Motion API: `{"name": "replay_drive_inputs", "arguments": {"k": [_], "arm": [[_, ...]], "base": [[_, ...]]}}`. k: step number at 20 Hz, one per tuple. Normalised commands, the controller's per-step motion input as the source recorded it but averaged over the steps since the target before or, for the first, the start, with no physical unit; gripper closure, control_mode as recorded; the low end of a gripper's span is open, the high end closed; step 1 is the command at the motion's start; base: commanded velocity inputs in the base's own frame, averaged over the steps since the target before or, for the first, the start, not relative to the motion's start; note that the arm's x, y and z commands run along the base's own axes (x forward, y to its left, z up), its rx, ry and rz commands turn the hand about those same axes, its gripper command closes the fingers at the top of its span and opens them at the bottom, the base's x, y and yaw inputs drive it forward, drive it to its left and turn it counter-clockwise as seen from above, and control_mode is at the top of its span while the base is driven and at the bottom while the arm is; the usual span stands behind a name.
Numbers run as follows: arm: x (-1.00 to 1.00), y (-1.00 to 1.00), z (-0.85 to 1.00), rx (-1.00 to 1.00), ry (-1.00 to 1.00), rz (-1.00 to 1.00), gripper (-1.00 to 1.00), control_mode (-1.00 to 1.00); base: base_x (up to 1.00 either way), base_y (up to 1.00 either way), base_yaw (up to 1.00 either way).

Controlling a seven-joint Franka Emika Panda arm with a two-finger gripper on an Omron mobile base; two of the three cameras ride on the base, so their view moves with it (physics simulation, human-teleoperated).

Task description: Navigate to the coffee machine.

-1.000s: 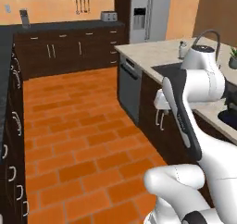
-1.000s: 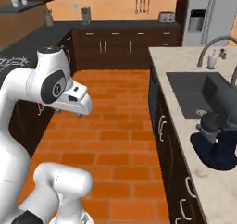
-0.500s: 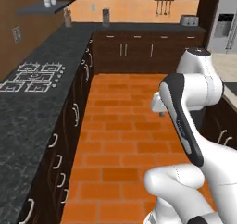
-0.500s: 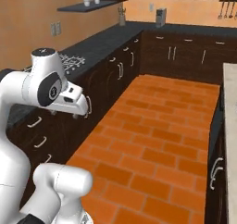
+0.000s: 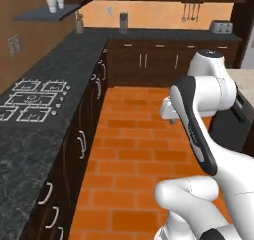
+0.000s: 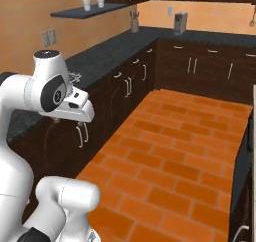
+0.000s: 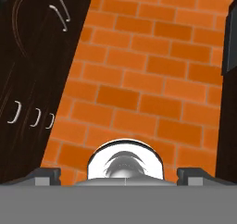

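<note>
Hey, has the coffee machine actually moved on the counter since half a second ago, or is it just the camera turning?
No. The coffee machine stands on the back counter beneath the wall outlet, as before. The whole scene shifted together, so the base moved, not the machine.

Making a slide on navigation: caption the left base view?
Coffee machine on the far corner counter, beyond the brick floor.

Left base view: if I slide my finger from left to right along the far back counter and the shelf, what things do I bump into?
Two white cups on the shelf → utensil holder → coffee machine → hanging utensils → silver toaster.
</note>
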Motion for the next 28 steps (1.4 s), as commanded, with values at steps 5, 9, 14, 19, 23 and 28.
{"name": "replay_drive_inputs", "arguments": {"k": [5, 9, 14, 19, 23, 28], "arm": [[0.00, 0.00, 0.00, 0.00, 0.00, 0.00, -1.00, 1.00], [0.00, 0.00, 0.00, 0.00, 0.00, 0.00, -1.00, 1.00], [0.00, 0.00, 0.00, 0.00, 0.00, 0.00, -1.00, 1.00], [0.00, 0.00, 0.00, 0.00, 0.00, 0.00, -1.00, 1.00], [0.00, 0.00, 0.00, 0.00, 0.00, 0.00, -1.00, 1.00], [0.00, 0.00, 0.00, 0.00, 0.00, 0.00, -1.00, 1.00]], "base": [[1.00, 0.00, 0.12], [1.00, -0.05, 0.07], [1.00, -0.16, 0.00], [1.00, 0.00, -0.07], [1.00, 0.00, -0.08], [1.00, 0.00, -0.10]]}}
